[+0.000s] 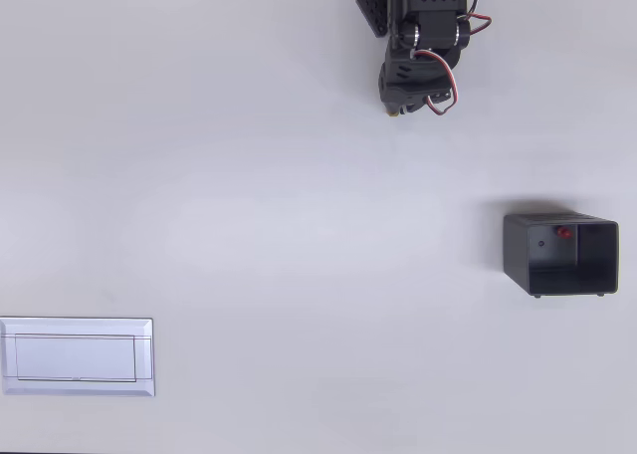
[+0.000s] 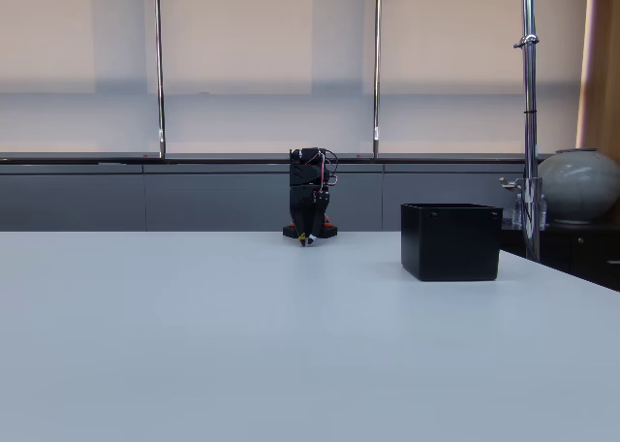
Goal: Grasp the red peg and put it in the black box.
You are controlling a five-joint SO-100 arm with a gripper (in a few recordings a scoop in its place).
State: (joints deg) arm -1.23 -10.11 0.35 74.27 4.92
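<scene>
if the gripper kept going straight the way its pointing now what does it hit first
Probably just the bare table. The gripper is folded at the arm's base, tip pointing down at the tabletop. The black box, red peg inside, sits well off that line.

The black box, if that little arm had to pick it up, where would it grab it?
Probably by a thin wall at the rim, coming straight down. The black box stands upright with its open top facing up, so one finger could slip inside and one outside. The wall away from the red peg, which lies inside near the far wall, looks safest. The gripper is parked well away.
</scene>
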